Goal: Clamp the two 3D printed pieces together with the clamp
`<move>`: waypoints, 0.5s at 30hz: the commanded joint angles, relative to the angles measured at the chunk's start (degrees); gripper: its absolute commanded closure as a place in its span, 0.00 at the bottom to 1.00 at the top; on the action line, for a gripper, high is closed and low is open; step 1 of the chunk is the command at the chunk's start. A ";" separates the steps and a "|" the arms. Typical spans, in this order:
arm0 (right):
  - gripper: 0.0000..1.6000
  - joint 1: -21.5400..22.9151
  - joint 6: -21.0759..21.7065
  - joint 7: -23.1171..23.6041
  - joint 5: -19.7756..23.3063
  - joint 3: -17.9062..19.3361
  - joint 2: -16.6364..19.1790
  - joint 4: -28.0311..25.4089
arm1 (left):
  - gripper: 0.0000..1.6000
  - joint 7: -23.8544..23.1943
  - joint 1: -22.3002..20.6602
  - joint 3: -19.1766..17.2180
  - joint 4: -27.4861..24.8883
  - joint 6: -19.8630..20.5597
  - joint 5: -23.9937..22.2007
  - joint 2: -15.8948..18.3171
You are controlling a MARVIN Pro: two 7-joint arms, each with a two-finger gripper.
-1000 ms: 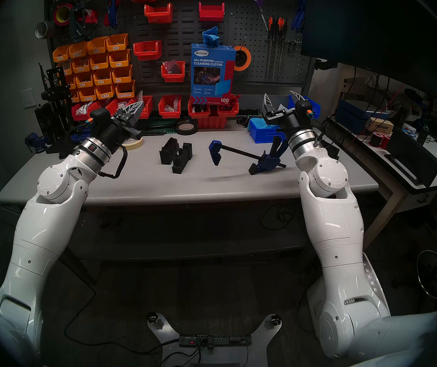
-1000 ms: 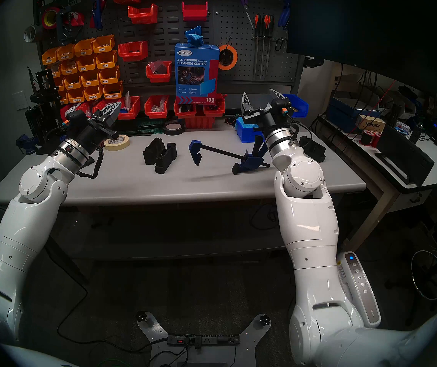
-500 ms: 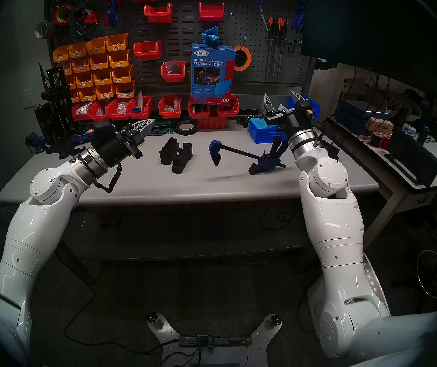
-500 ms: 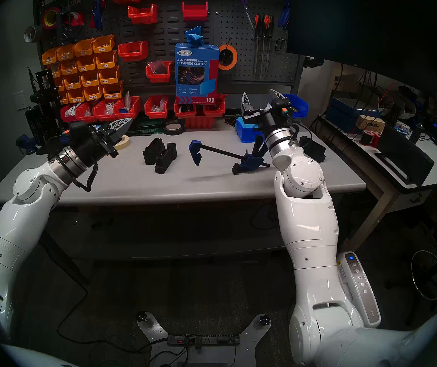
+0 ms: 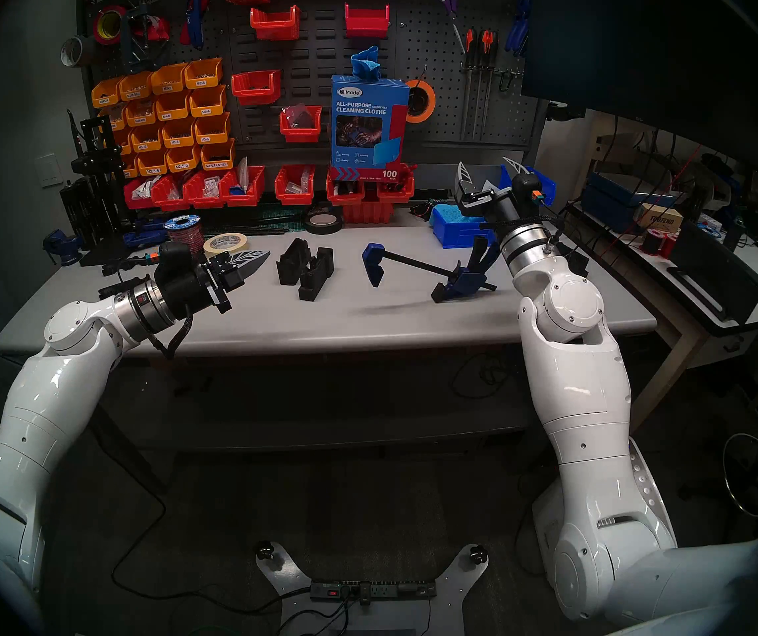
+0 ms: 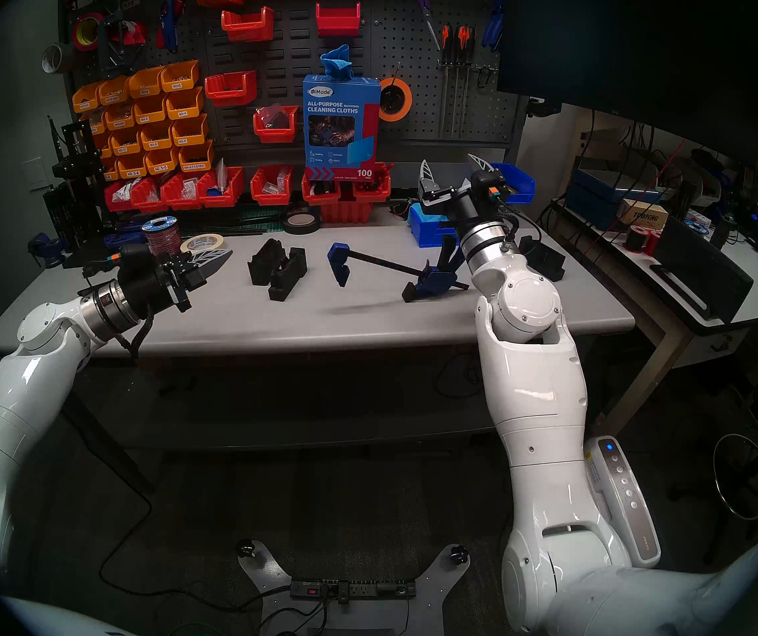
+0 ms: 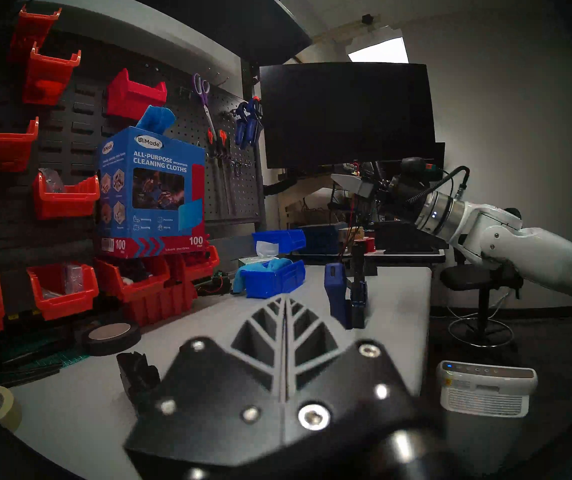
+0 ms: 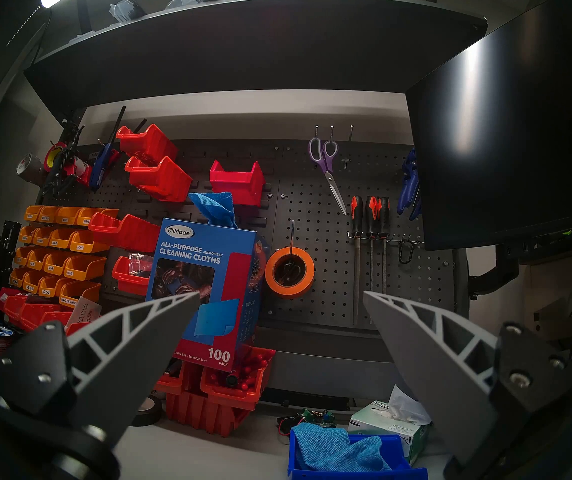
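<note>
Two black 3D printed pieces (image 5: 292,265) (image 5: 317,277) stand close together at the table's middle; one (image 7: 137,375) shows at the lower left of the left wrist view. The clamp (image 5: 414,263) lies to their right, with its blue fixed jaw (image 5: 372,263) nearest them and its trigger body (image 5: 460,284) by my right forearm. My left gripper (image 5: 266,255) (image 7: 284,297) is shut and empty, well above the table just left of the pieces, pointing at them. My right gripper (image 5: 482,162) (image 8: 281,294) is open and empty, raised behind the clamp's handle end, facing the pegboard.
A masking tape roll (image 5: 225,242) and a wire spool (image 5: 183,226) sit behind my left gripper. A black tape roll (image 5: 323,222), red bins (image 5: 294,185) and a blue bin (image 5: 455,226) line the back. A lone black block (image 6: 544,258) sits at the far right.
My left arm has dropped and swung its shut gripper down and slightly right, still well above the table beside the pieces, uncovering the tape roll and spool. The right arm has not moved.
</note>
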 commanded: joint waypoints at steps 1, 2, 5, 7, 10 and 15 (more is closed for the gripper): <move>0.00 1.63 -0.40 0.04 -0.04 -0.06 0.00 -1.76 | 1.00 -3.94 -6.11 0.56 2.04 0.37 0.30 0.47; 0.00 1.63 -0.40 0.04 -0.04 -0.06 0.00 -1.75 | 1.00 -4.39 -7.04 1.05 2.91 0.49 0.49 0.16; 0.00 1.63 -0.41 0.05 -0.04 -0.05 0.00 -1.73 | 1.00 -4.27 -8.10 1.36 3.63 1.03 0.97 -0.63; 0.00 1.63 -0.42 0.05 -0.03 -0.05 0.00 -1.71 | 1.00 -4.37 -9.40 2.03 4.60 1.23 1.56 -1.23; 0.00 1.64 -0.43 0.05 -0.03 -0.05 0.00 -1.70 | 1.00 -4.32 -10.05 2.44 5.00 1.43 2.26 -1.72; 0.00 1.64 -0.44 0.05 -0.01 -0.05 0.00 -1.66 | 1.00 -4.43 -12.13 3.91 6.51 2.29 4.20 -3.40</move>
